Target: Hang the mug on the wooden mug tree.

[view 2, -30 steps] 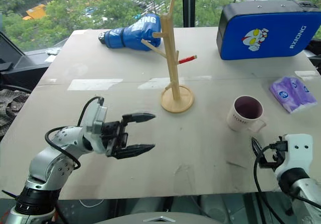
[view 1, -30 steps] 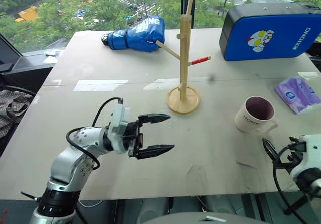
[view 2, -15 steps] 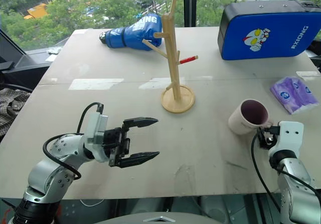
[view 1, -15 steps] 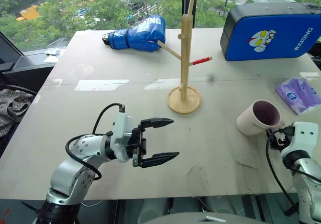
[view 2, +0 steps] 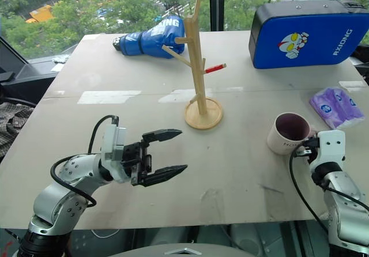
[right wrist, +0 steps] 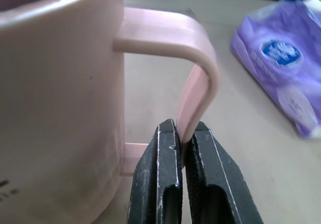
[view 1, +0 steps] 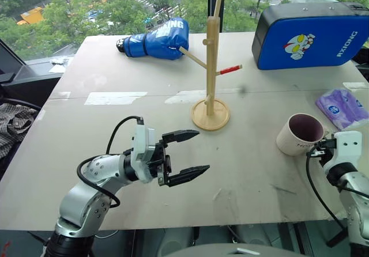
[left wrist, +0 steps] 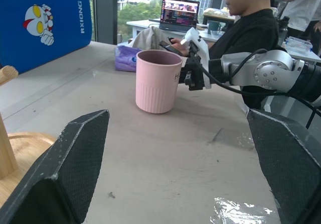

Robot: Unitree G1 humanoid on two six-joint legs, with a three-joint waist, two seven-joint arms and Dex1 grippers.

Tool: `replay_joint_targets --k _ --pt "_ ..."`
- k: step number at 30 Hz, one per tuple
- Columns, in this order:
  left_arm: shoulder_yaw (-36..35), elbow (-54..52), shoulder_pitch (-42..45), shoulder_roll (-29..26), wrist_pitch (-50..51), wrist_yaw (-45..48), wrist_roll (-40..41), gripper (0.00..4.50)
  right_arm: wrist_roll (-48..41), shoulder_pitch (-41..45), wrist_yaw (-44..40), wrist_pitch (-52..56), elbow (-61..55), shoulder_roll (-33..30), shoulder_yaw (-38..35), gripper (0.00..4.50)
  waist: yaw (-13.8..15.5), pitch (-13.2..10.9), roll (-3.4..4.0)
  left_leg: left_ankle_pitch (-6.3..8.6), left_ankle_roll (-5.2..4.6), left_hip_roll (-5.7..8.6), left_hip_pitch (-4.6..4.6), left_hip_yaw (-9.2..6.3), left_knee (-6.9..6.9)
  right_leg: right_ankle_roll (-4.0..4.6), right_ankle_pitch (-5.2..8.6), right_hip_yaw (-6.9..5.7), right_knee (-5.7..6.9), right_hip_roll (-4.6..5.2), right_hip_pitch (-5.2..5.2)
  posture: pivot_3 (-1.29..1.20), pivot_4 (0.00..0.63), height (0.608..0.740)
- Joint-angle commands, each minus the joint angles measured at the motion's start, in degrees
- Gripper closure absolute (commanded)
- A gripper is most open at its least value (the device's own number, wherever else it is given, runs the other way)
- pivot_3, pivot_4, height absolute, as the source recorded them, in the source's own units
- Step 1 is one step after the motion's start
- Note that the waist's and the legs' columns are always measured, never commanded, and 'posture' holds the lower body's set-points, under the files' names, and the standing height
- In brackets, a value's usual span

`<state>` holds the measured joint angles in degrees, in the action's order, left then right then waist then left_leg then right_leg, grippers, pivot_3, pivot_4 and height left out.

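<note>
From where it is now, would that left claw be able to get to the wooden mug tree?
Probably yes. The left claw hangs open over bare table, and nothing stands between it and the wooden mug tree. The mug sits off to the other side, its handle pinched in the right claw.

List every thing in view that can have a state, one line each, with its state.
mug: upright on the table, handle pinched by the right gripper.
right gripper: shut on the mug's handle.
left gripper: open, empty, above the table.
wooden mug tree: upright, pegs bare.
tissue pack: lying flat beside the mug.
boxing glove: lying on its side at the far edge.
blue pad: standing on edge.
</note>
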<state>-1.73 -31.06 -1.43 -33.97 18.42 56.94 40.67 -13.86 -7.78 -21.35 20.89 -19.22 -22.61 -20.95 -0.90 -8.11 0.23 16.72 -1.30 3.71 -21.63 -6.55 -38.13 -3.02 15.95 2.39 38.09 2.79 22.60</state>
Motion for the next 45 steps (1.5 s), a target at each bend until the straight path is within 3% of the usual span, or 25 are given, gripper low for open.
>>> replay_joint_targets --k 1,4,7,12,19,24,30,41,44,45 --pt "-2.63 -1.10 -1.52 2.23 -2.49 -3.73 -0.63 0.00 -5.22 6.55 -7.61 -0.84 -3.86 -5.94 0.41 4.44 -0.34 -0.01 0.05 0.00 0.00 0.00 0.00 0.03 -0.02 0.00 0.00 0.02 0.00 0.00 0.00 0.00 0.150 0.740" --pt "-4.54 -0.54 -3.34 4.80 -6.73 -4.04 -1.11 0.00 -8.16 15.22 -13.86 0.94 -1.42 -11.88 2.65 4.44 -0.24 -0.02 0.01 0.01 -0.02 0.00 0.00 0.07 -0.05 -0.01 -0.01 0.04 -0.01 0.01 -0.01 0.00 0.150 0.740" --pt "-7.47 -2.16 -5.32 4.46 -4.54 -5.25 2.89 0.00 -8.94 25.97 -20.97 1.49 4.53 -17.21 6.85 4.44 -0.17 -0.04 0.00 0.00 -0.01 -0.02 -0.01 0.03 -0.04 -0.01 -0.01 -0.01 -0.01 -0.01 0.00 0.00 0.150 0.740" --pt "-8.98 -9.31 -8.63 7.28 -5.07 -11.67 4.74 0.00 -8.90 42.69 -33.33 2.75 17.02 -21.99 15.05 4.44 0.11 -0.13 -0.11 0.01 -0.03 -0.02 -0.12 0.01 -0.07 0.00 0.00 -0.06 -0.12 0.05 0.04 0.00 0.150 0.740" --pt "-1.04 -21.46 -7.09 10.19 1.52 -27.08 2.73 0.00 -4.20 60.97 -44.71 -1.61 35.67 -19.20 24.73 4.44 0.23 -0.20 -0.27 0.05 -0.09 0.02 -0.26 0.02 -0.10 -0.01 -0.01 -0.07 -0.18 0.13 0.12 0.00 0.150 0.740" --pt "-6.24 -21.22 -5.03 8.29 3.74 -31.57 8.47 0.00 -1.56 68.68 -50.22 -5.82 45.09 -15.73 28.09 4.44 0.02 -0.21 -0.26 0.05 -0.08 0.01 -0.23 0.01 -0.08 -0.01 -0.01 -0.07 -0.12 0.10 0.14 0.00 0.150 0.740" --pt "-17.17 -10.34 -5.14 2.74 2.59 -23.39 14.75 0.00 2.32 75.07 -54.78 -11.17 55.06 -12.01 30.78 4.44 0.02 -0.23 -0.23 0.04 -0.05 0.01 -0.25 0.00 -0.05 0.01 0.00 -0.09 -0.12 0.08 0.23 0.00 0.150 0.740" --pt "-19.19 -8.38 -9.46 1.62 0.88 -15.14 14.20 0.00 10.59 83.56 -57.03 -16.33 69.76 -6.06 34.47 4.44 -0.10 -0.25 -0.22 0.04 -0.04 0.05 -0.45 0.01 -0.03 0.00 -0.01 -0.05 -0.12 0.13 0.49 0.00 0.150 0.740" --pt "-20.09 -7.16 -11.63 1.93 -0.76 -11.69 13.85 0.00 10.98 82.08 -59.28 -17.89 71.97 -4.81 34.28 3.57 -0.34 -0.25 -0.22 0.03 -0.04 0.04 -0.42 0.03 -0.01 0.01 -0.01 -0.03 -0.11 0.12 0.48 0.00 0.150 0.740" --pt "-20.33 -6.89 -12.22 2.03 -1.24 -10.77 13.80 0.00 10.99 81.52 -58.53 -18.59 71.95 -4.76 33.65 2.98 -0.33 -0.26 -0.21 0.03 -0.04 0.04 -0.43 0.03 -0.01 0.01 -0.01 -0.03 -0.11 0.11 0.49 0.00 0.150 0.740"
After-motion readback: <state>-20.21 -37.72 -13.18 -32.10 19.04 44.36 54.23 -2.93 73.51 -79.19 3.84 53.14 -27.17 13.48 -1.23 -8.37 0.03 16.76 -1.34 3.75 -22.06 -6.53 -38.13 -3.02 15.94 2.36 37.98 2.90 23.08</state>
